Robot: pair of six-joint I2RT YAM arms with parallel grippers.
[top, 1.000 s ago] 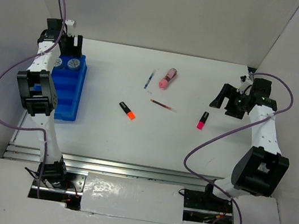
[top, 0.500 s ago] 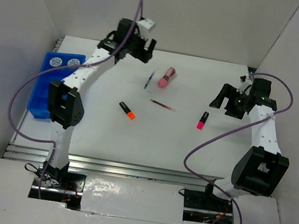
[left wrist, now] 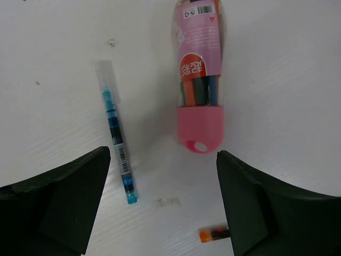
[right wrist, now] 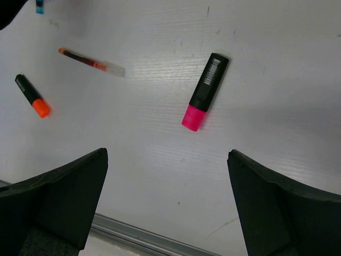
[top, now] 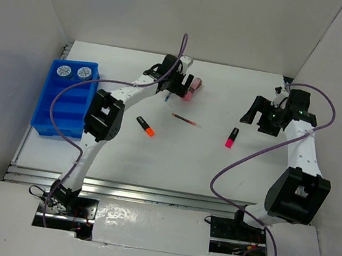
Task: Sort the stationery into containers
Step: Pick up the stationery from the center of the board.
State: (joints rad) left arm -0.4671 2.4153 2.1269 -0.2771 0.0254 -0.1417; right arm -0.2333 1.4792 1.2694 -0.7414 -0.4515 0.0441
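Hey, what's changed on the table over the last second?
The left arm swung right from over the tray to the far middle of the table. Its open, empty left fingers now hang above the blue pen and pink-capped tube of coloured pens. Nothing was gripped or released. The right arm, the tape rolls in the tray, the red pen, the orange highlighter and the pink highlighter stayed put.

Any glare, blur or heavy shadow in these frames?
Top external: even light, glare only on the glossy white sheet between the arm bases. Left wrist: thin blue plastic pen sharp, no blur. Right wrist: black highlighter with pink cap crisp.
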